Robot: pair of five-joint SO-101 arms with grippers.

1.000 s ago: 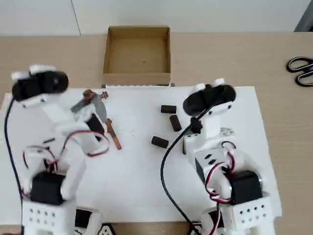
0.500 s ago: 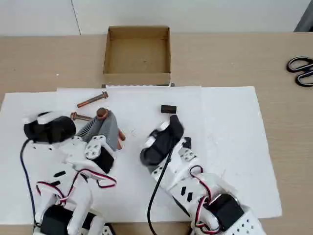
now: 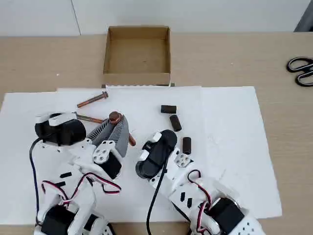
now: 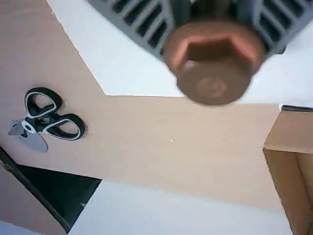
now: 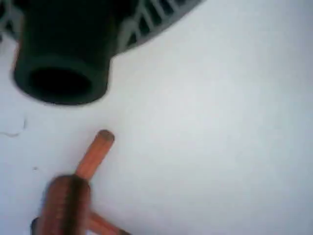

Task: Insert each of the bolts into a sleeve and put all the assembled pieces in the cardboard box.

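My left gripper (image 3: 115,123) is shut on a copper bolt (image 3: 116,117). Its hex head (image 4: 212,61) sits between the grey fingers (image 4: 142,19), and its shaft tip (image 3: 132,141) points toward the right arm. My right gripper (image 5: 63,29) is shut on a black sleeve (image 5: 61,54) whose open end faces out. The bolt's tip (image 5: 100,142) lies a short way from that opening. In the high view the right wrist camera (image 3: 156,154) covers this gripper. The empty cardboard box (image 3: 138,78) stands at the back.
Two loose bolts (image 3: 93,100) (image 3: 89,117) lie on the white paper (image 3: 230,127) near the left arm. Loose sleeves (image 3: 168,109) (image 3: 175,122) lie mid-sheet. Another dark sleeve-like piece (image 3: 186,145) is beside the right arm. Scissors (image 3: 301,71) rest at the far right.
Both arms came down toward the middle of the sheet. The left gripper carried the bolt rightward. The right arm took the front sleeve, then pulled back slightly and uncovered a loose sleeve.
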